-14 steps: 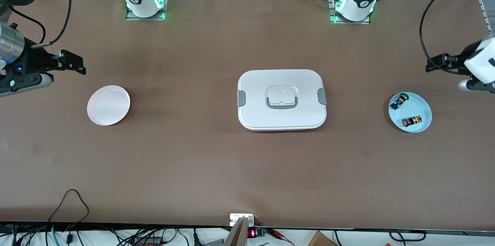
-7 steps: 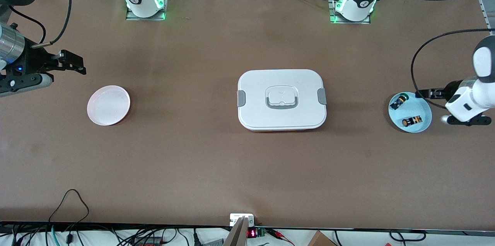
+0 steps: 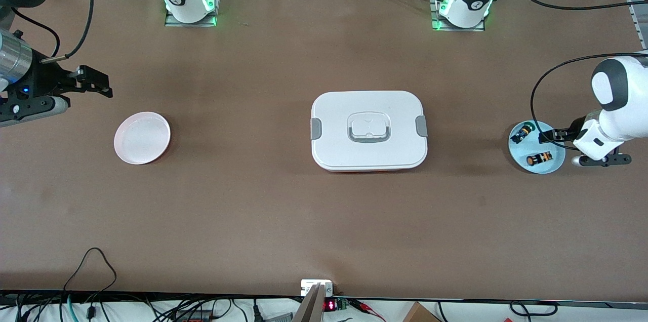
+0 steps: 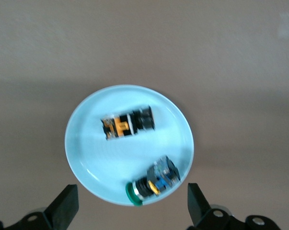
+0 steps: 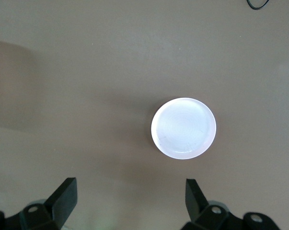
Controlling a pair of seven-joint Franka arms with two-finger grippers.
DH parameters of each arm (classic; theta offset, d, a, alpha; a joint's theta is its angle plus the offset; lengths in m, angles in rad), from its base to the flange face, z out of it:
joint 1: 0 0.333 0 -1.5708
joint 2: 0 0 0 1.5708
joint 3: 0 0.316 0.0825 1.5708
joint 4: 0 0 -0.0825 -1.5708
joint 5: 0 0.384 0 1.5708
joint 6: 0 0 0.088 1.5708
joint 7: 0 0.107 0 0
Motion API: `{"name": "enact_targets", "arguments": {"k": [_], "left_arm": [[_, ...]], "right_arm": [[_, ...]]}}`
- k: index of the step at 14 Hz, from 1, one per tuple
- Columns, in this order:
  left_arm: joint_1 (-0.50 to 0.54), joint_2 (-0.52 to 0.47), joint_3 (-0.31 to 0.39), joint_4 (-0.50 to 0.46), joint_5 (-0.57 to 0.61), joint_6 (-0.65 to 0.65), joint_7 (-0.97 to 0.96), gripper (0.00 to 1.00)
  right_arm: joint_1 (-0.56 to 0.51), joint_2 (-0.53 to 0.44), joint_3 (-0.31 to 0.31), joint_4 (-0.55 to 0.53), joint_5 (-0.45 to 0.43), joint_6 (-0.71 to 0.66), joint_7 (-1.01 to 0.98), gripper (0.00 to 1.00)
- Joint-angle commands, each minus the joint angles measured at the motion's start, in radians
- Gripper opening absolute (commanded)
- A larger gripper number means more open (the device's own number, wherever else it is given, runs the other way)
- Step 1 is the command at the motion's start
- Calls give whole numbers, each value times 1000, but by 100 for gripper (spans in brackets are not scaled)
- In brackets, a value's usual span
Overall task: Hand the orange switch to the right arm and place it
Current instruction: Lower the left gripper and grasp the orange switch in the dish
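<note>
The orange switch [image 3: 539, 158] lies on its side in a light blue dish [image 3: 554, 163] at the left arm's end of the table. Beside it lies a black part with a green tip [image 3: 521, 133]. My left gripper [image 3: 545, 136] is open and empty over the dish. In the left wrist view the orange switch [image 4: 127, 124] and the green-tipped part [image 4: 153, 181] lie in the dish [image 4: 91, 153], with my left gripper [image 4: 132, 210] open above its rim. My right gripper [image 3: 104, 84] waits open and empty at the right arm's end.
A white round dish [image 3: 142, 137] sits near the right gripper and also shows in the right wrist view [image 5: 183, 128], off from the right gripper [image 5: 130, 199]. A white lidded box [image 3: 368, 129] stands at the table's middle. Cables hang along the table's near edge.
My left arm has swung in from the table's end and brought its open gripper over the blue dish. The right arm has not moved.
</note>
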Motion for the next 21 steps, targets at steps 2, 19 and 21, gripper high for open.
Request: {"name": "enact_targets", "arguments": {"k": [2, 19, 21], "left_arm": [[5, 10, -5, -43, -5, 146, -73, 100], [63, 180, -31, -128, -19, 533, -124, 98], [67, 182, -46, -128, -20, 534, -125, 98]], "right_arm": [[-11, -3, 11, 2, -9, -8, 12, 100], [-11, -3, 11, 2, -9, -6, 12, 100], [-11, -3, 9, 2, -9, -6, 12, 100]]}}
